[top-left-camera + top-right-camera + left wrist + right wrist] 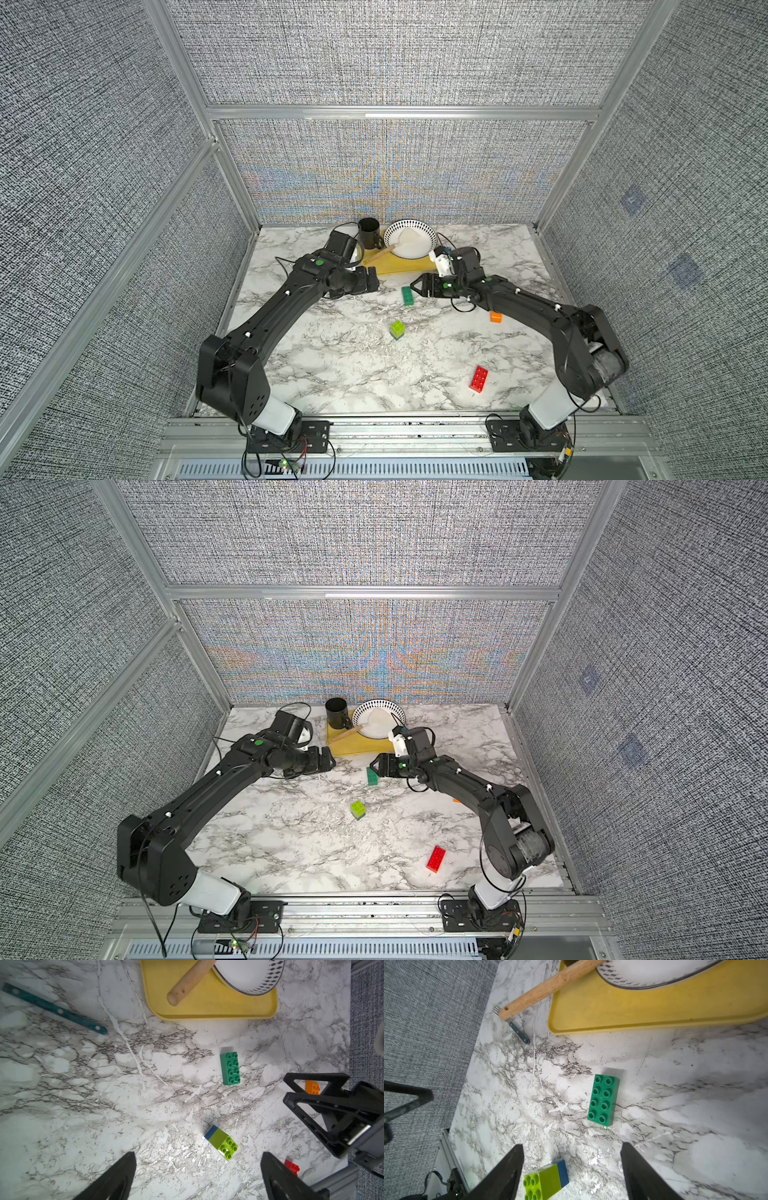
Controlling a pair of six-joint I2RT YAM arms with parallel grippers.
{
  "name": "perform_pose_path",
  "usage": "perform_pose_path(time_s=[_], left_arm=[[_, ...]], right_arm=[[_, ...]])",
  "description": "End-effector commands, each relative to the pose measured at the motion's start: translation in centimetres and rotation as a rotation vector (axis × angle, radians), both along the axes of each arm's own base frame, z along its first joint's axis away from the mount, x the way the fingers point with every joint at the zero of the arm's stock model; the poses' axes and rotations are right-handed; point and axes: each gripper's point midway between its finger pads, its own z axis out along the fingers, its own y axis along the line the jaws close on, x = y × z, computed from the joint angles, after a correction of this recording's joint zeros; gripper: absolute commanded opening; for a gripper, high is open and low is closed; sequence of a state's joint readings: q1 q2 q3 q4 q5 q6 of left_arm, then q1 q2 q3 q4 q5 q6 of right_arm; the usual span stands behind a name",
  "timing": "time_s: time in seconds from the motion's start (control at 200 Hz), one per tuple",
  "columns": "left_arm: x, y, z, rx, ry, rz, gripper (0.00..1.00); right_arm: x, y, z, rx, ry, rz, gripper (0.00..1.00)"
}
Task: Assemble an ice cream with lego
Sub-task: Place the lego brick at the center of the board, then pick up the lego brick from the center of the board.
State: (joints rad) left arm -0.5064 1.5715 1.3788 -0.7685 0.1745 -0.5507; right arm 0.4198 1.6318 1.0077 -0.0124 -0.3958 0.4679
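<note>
Top views high, oblique — wrist views close, perhaps tilted, share dark green brick (230, 1069).

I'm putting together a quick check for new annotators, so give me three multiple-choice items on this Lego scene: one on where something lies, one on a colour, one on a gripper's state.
1. Where is the dark green brick?
A. on the table, just in front of the yellow tray
B. on the tray
C. held in a gripper

2. The small stack is lime-green and which other colour?
A. red
B. blue
C. orange

3. The right gripper is:
A. shut on a brick
B. shut on nothing
C. open and empty

Answers:
1. A: it lies flat on the marble, clear of the tray's edge.
2. B: a blue layer shows at the stack's base.
3. C: its jaws stand apart with nothing between them.
</note>
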Motion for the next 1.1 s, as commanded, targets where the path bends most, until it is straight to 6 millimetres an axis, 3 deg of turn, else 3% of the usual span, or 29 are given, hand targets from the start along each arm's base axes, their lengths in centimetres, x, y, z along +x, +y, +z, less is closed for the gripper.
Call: perform_pose_path(time_s=[0.0,0.145,0.385,0.606,1.091], left_arm=[[0.2,-1.8,-1.1,0.062,0.044,-0.036,0.93],[1.3,-5.0,-3.8,0.149,0.117,-0.076,0.85],[2.1,-9.4,-8.1,0.291,0.199,-0.131,0.82],[2.7,-10.7,-12.2,0.365,0.254,-0.105,0.81],[4.9,-12.3,-15.5,0.408,0.26,-0.085,0.73]], right_arm=[[1.5,-4.0,0.5,0.033,-0.075,-0.181,0.75],[0.0,-8.8,-1.5,0.014,-0.094,-0.356,0.73],[0.0,-10.9,-1.7,-0.087,-0.136,-0.437,0.7],[0.0,-11.4,-2.5,-0.107,-0.135,-0.471,0.69],[0.1,-10.7,-3.0,-0.12,-0.129,-0.453,0.67]])
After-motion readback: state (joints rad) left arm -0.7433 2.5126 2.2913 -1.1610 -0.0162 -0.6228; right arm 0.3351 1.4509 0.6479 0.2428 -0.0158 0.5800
